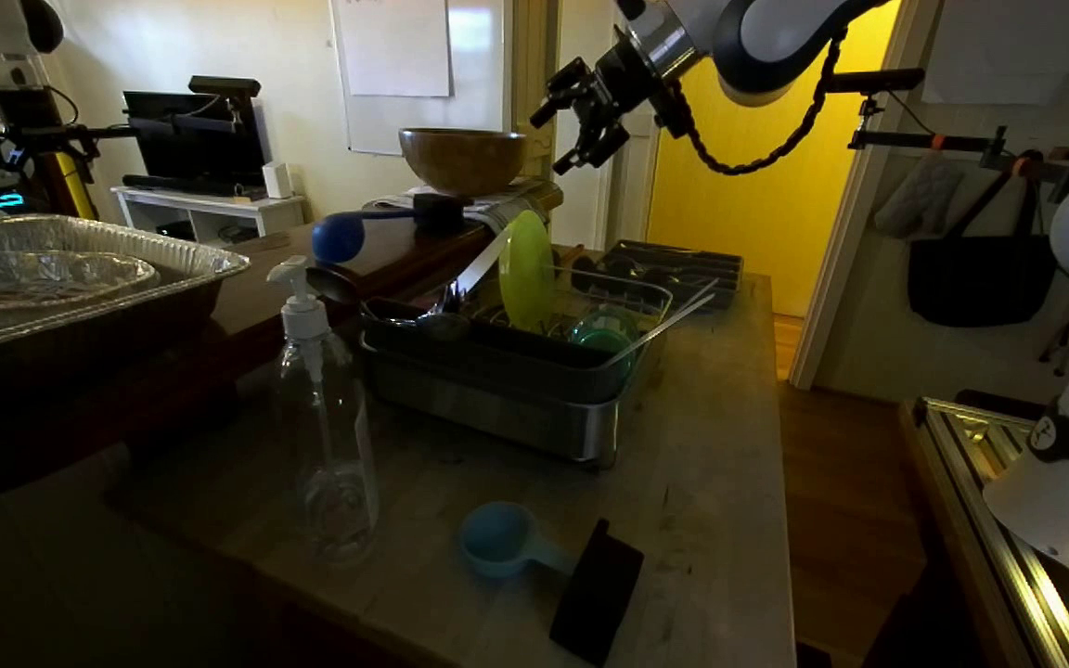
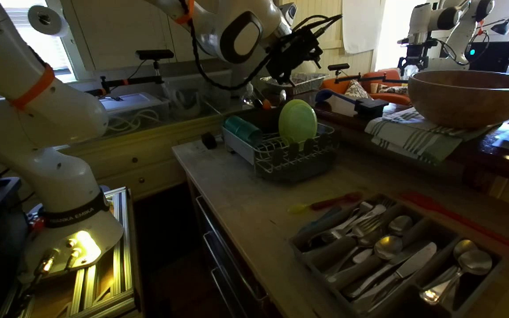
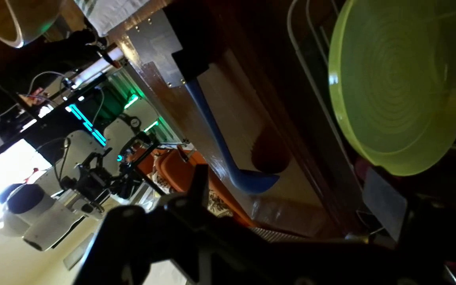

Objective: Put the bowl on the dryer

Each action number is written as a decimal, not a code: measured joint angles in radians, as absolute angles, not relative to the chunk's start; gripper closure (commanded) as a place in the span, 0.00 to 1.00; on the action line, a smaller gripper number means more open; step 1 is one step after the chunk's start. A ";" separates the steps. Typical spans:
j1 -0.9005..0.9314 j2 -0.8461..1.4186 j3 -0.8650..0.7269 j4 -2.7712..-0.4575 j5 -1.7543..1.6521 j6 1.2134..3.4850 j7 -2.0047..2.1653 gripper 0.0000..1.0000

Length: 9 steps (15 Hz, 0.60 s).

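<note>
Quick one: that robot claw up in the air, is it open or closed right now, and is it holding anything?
Gripper: open, holding nothing; the lime-green bowl stands in the dish rack, clear of it.

The lime-green bowl (image 2: pixel 298 120) stands edgewise in the dryer (image 1: pixel 497 405).

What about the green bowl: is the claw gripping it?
No: in an exterior view, the claw hangs open, apart from the green bowl, which stands on edge in the dryer.
</note>
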<state>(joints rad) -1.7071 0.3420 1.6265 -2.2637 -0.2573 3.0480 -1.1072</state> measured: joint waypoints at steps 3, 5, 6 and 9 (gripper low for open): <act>-1.771 0.343 1.682 -2.249 -0.289 2.948 -1.076 0.00; -1.811 0.343 1.716 -2.248 -0.319 2.916 -1.053 0.00; -1.833 0.343 1.735 -2.249 -0.345 2.913 -1.041 0.00; -1.826 0.348 1.727 -2.248 -0.366 2.914 -1.032 0.00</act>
<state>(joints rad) -1.8265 0.3480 1.7270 -2.2478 -0.3664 2.9135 -1.0316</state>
